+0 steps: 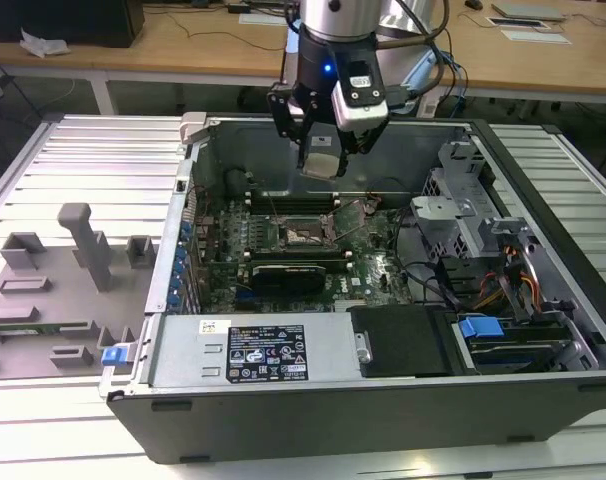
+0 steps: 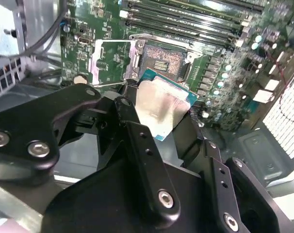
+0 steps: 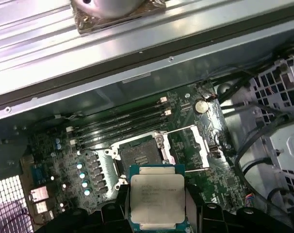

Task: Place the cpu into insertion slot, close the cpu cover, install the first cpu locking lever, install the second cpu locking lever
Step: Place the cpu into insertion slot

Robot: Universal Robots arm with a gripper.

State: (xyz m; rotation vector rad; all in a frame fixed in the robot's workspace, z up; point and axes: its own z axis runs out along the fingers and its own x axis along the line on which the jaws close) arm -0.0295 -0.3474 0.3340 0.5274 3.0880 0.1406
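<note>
**Silver-topped chip gripped above the bare socket**

Black fingers of the gripper pinch the cpu by two opposite edges, metal top facing up toward the wrist and its green edge showing around the plate. From where I stand, the chip hangs in the air inside the opened computer case, well clear of the motherboard below it.

Just beyond the chip in both wrist views sits the insertion slot, black-framed and with nothing in it. The cpu cover is swung off the socket and lies open at its side, so the socket is uncovered. Long dark RAM slots run past the socket's far side.

Outside the case, a ribbed metal table carries a grey moulded fixture on the exterior view's left.
</note>
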